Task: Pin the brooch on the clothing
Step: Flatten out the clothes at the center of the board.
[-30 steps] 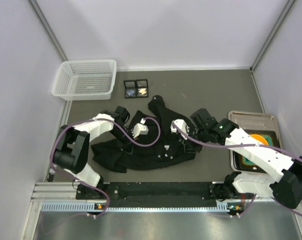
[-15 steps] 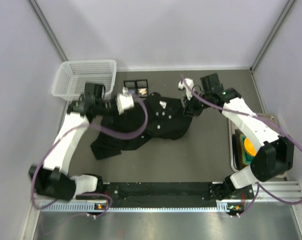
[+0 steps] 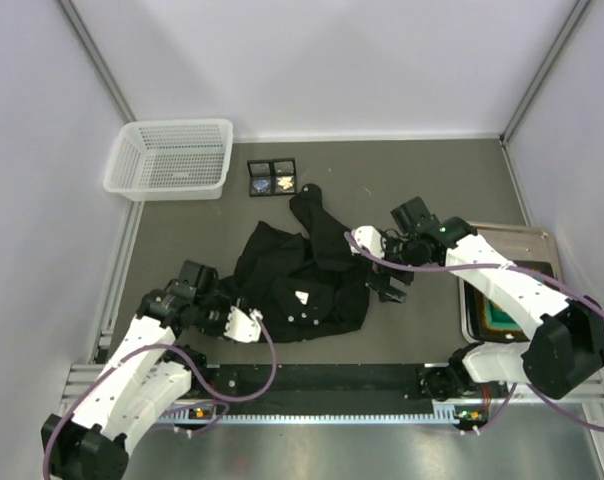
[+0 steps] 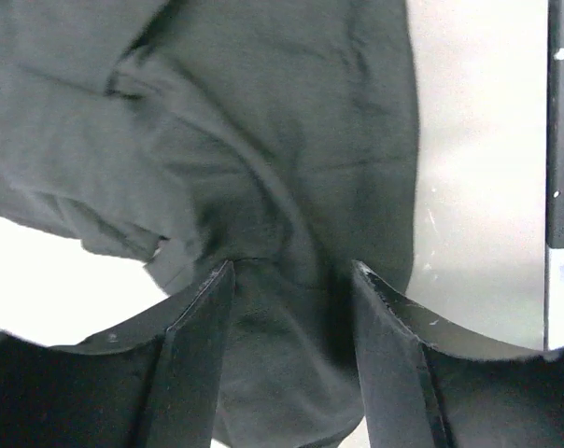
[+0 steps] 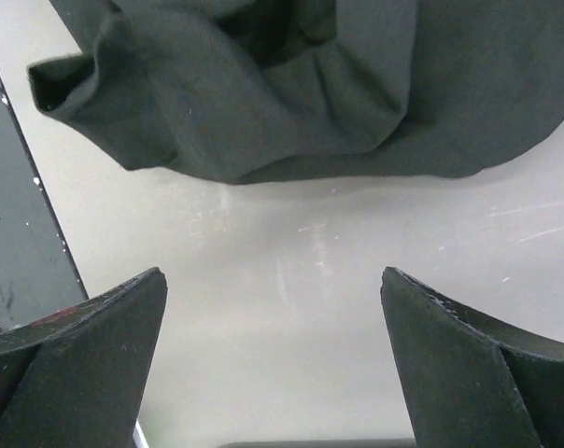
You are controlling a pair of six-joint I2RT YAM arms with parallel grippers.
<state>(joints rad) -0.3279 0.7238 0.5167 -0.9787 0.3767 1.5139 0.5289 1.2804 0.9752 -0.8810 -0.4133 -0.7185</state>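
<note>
The clothing (image 3: 307, 275), a black shirt with small white buttons, lies crumpled in the middle of the table. A small black case (image 3: 272, 178) behind it holds the brooch (image 3: 285, 182), gold-coloured. My left gripper (image 3: 254, 322) is at the shirt's near-left edge. In the left wrist view it (image 4: 292, 271) stands open, with black cloth (image 4: 282, 168) lying between and under its fingers (image 4: 193, 355). My right gripper (image 3: 387, 288) is at the shirt's right edge. It (image 5: 273, 275) is open wide over bare table, with the shirt's folded hem (image 5: 263, 103) just ahead.
A white mesh basket (image 3: 169, 158) stands at the back left. A metal tray (image 3: 537, 245) with a green item (image 3: 502, 315) sits at the right, partly under the right arm. A black rail (image 3: 322, 380) runs along the near edge.
Both grippers have opened and let go of the shirt, which dropped back toward the table's middle. The left arm swung down to the near left; the right arm drew nearer.
</note>
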